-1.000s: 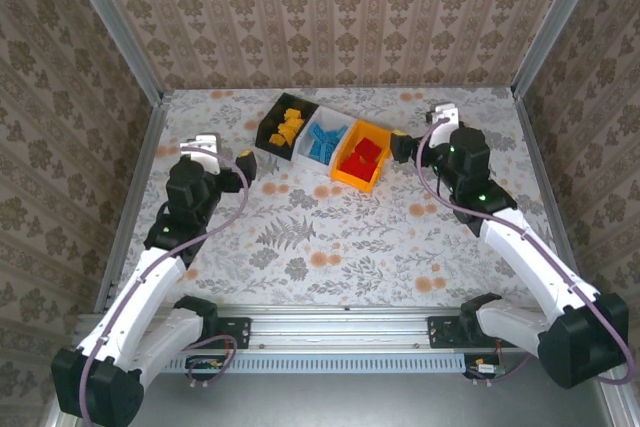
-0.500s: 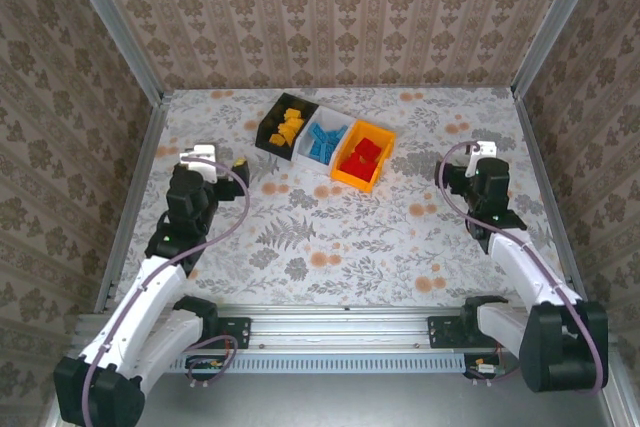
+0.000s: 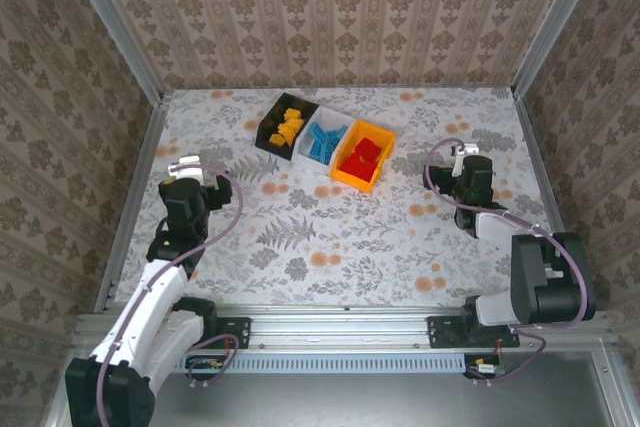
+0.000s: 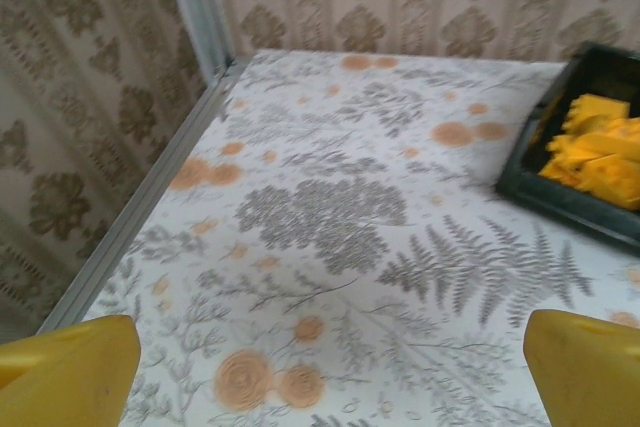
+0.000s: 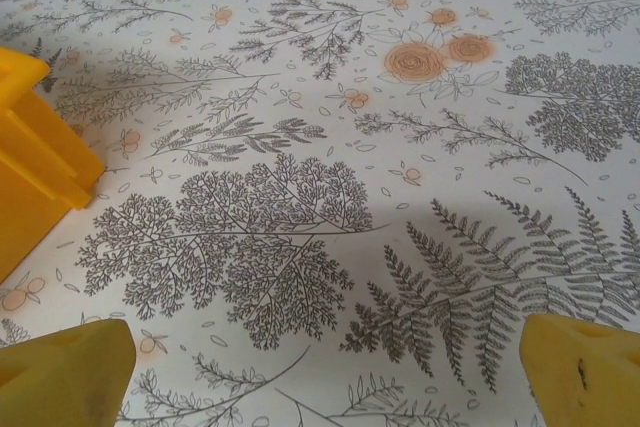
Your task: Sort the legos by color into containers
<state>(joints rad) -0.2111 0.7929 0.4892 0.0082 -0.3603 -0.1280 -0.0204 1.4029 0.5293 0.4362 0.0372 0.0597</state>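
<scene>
Three joined containers sit at the back middle. The black bin (image 3: 266, 137) holds orange-yellow legos (image 3: 289, 125), the white bin (image 3: 305, 153) holds blue legos (image 3: 323, 142), and the orange-yellow bin (image 3: 356, 179) holds red legos (image 3: 363, 153). My left gripper (image 3: 188, 167) is well to the left of the bins, open and empty (image 4: 330, 377); its view has the black bin (image 4: 560, 202) and yellow legos (image 4: 600, 147) at right. On the right side my right gripper (image 3: 462, 155) hangs open and empty (image 5: 325, 377) over bare cloth, with the orange-yellow bin (image 5: 30, 172) at its view's left edge.
A floral cloth (image 3: 330, 237) covers the table. Patterned walls with metal corner posts (image 3: 130, 147) close in the left, back and right sides. A metal rail (image 3: 340, 332) with both arm bases runs along the near edge.
Both arms have pulled back from the bins. The right gripper moved right and nearer, away from the orange-yellow bin. The left gripper moved left and nearer. Both stayed open.
</scene>
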